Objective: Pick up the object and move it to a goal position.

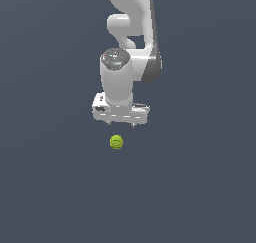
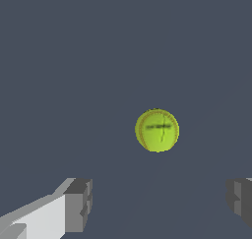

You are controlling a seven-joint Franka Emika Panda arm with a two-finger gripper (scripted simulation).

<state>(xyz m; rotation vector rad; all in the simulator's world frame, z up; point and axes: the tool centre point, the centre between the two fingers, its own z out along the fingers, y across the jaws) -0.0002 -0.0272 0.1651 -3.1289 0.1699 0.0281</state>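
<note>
Ball [image 1: 116, 142] rests on plain grey floor [image 1: 200, 187], hand [image 1: 121, 124] apart.

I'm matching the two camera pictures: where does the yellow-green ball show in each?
Exterior view: the ball lies just below the white gripper, near the picture's middle.
Wrist view: the ball sits right of centre, beyond the grey fingertips.
Shared landmark: the gripper, standing open.

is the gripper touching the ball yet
Apart. In the wrist view the ball sits clear of both finger pads, with bare floor between them; the exterior view also shows a gap below the open gripper.
</note>
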